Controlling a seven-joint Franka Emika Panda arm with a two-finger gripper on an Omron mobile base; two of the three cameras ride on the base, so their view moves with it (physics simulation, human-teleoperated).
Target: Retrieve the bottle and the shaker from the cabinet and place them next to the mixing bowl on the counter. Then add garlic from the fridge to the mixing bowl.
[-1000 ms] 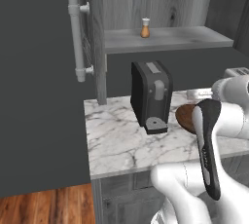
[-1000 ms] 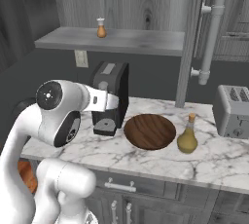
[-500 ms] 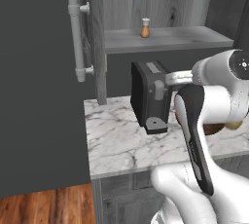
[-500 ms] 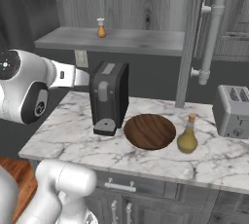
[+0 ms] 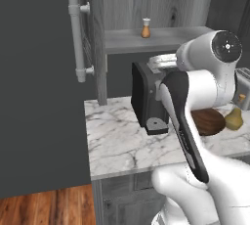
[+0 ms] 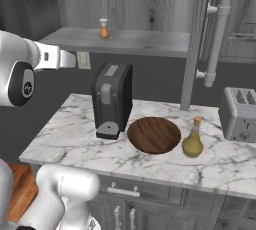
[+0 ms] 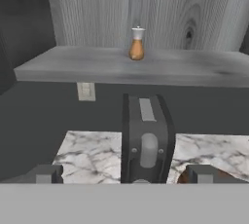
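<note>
no readable text, no labels, no brands, no numbers on anything

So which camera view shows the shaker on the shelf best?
The hand view: the shaker stands near the centre, facing the camera, unobstructed. In the left and right base views it appears smaller, farther away, still upright on the shelf.

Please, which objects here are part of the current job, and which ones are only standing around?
Part of the job:
shaker on the cabinet shelf
bottle on the counter
mixing bowl beside the bottle
gripper, open, holding nothing

Only standing around:
coffee machine
toaster
wall outlet
</note>
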